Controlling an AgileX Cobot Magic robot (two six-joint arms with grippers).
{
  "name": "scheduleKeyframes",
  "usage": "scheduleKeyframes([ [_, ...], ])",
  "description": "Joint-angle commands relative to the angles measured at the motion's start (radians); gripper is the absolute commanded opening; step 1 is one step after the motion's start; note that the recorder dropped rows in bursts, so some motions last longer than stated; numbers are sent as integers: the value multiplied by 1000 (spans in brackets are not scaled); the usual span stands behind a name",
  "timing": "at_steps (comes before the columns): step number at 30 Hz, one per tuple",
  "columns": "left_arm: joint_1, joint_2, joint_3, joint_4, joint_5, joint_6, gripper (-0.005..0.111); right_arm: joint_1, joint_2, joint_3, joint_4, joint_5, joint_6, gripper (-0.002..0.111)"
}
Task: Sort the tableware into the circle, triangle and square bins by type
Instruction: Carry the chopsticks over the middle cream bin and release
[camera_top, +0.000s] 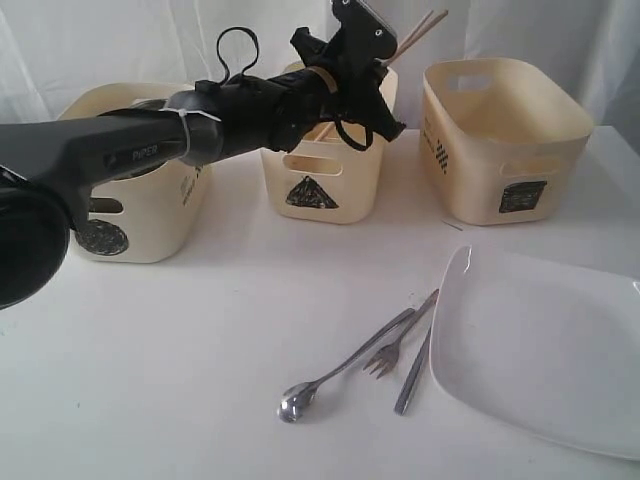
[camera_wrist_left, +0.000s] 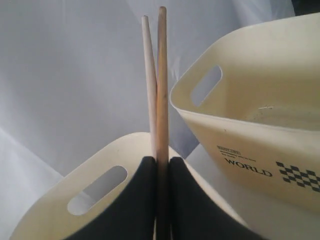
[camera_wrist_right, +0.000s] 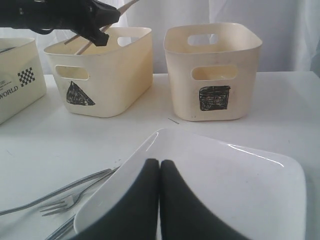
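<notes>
My left gripper (camera_top: 378, 45) is shut on a pair of wooden chopsticks (camera_top: 428, 27) and holds them above the triangle bin (camera_top: 320, 175). In the left wrist view the chopsticks (camera_wrist_left: 161, 75) stick out between the black fingers (camera_wrist_left: 142, 200), over that bin's rim (camera_wrist_left: 100, 162). My right gripper (camera_wrist_right: 160, 163) is shut and empty, hovering over the near part of the large white plate (camera_wrist_right: 240, 185). The plate (camera_top: 540, 350) lies at the front right of the table. A spoon (camera_top: 330, 380), a fork (camera_top: 395, 350) and a third metal utensil (camera_top: 412, 375) lie just left of it.
The circle bin (camera_top: 140, 215) stands at the back left and the square bin (camera_top: 505, 140) at the back right. The left arm (camera_top: 120, 150) stretches across the circle bin. White curtains hang behind the bins.
</notes>
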Motion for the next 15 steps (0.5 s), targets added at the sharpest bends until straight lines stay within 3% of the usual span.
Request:
scheduleKeyframes([
  [1, -3, -23, -10, -5, 26, 3, 0, -6, -6, 2, 2, -9, -3, 0],
  [15, -16, -25, -10, -5, 24, 3, 0, -6, -6, 2, 2, -7, -3, 0],
])
